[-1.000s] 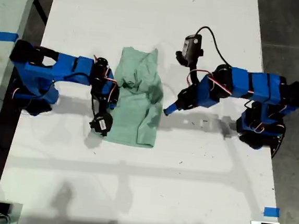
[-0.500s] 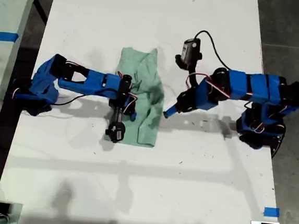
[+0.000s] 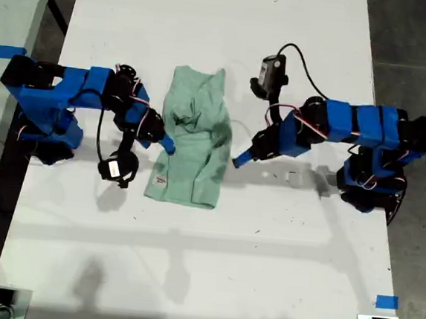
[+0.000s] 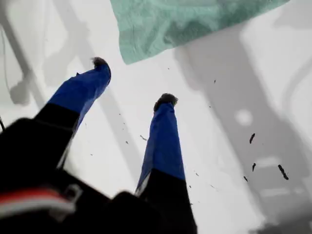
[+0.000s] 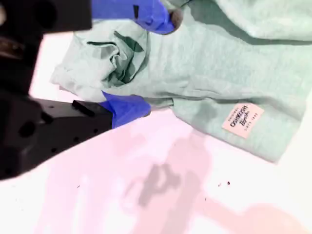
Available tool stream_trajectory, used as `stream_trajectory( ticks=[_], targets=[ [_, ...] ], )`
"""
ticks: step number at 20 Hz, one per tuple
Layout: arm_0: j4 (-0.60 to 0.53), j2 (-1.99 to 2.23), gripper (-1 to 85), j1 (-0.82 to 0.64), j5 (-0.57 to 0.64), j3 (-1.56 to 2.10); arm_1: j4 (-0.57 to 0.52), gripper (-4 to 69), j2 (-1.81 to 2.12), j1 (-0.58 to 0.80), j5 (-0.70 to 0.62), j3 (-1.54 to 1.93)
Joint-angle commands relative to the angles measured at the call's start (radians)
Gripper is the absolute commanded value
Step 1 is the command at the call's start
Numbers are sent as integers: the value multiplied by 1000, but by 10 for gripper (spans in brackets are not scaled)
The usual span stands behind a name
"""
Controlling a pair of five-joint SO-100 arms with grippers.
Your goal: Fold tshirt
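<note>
The pale mint-green tshirt lies folded into a tall narrow shape in the middle of the white table, with a small sewn label showing near its lower left corner in the exterior view. My second gripper sits at the shirt's left edge in that view. Its jaws are open, with bunched fabric lying between them. My first gripper hovers just off the shirt's right edge in the exterior view. It is open and empty, and a corner of the shirt lies beyond its fingertips.
Both blue arm bases stand at the table's left and right sides in the exterior view. A black cable loops behind the first arm's camera. Blue tape marks the table's lower right in that view. Dark floor borders the table edge.
The second arm swept right across the shirt, carrying its left edge over, then pulled back to the exterior view's left. The shirt is narrower, with the label showing. The first arm barely moved.
</note>
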Motion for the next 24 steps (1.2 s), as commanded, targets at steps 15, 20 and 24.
stream_trajectory(
  ticks=[15,20,24],
  targets=[
    [-580,120,252,241,-209,568,-17,234,-563,-135,69,-479],
    [-641,38,256,233,-187,589,-38,231,-727,-132,81,-604],
    [-710,-63,237,206,-152,580,-74,219,-836,-120,103,-626]
  ],
)
